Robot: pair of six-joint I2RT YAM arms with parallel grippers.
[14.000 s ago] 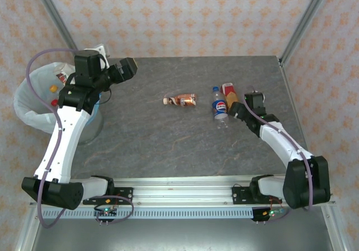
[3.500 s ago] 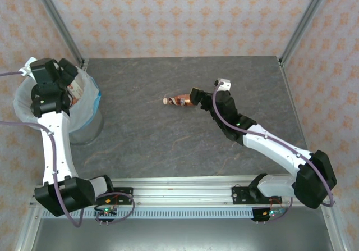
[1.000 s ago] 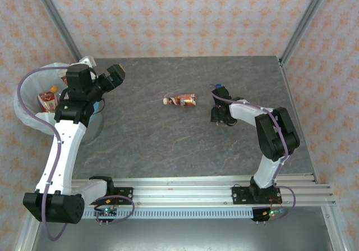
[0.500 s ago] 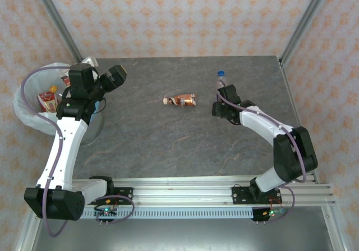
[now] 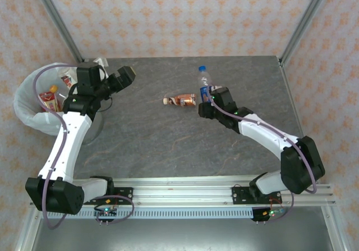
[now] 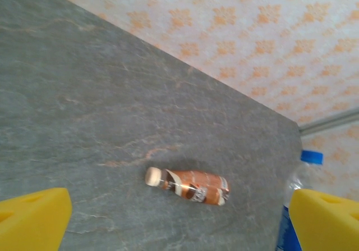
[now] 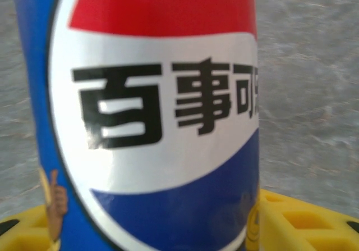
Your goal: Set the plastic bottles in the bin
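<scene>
While my right tool point(image 5: 206, 100) is clamped around the blue Pepsi bottle point(image 5: 205, 84), holding it cap-up over the bench point(image 5: 168, 144), my left tool point(image 5: 124, 74) gapes wide beside the bin point(image 5: 21, 102). Just left of the held bottle, a brown bottle point(image 5: 180, 100) lies on its side mid-bench. Other bottles point(image 5: 47, 100) sit inside the bin at the bench's left edge.

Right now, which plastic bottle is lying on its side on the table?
The small clear brown-labelled bottle with the whitish cap, flat on the grey tabletop. The blue-capped Pepsi bottle is gripped in the right tool.
</scene>
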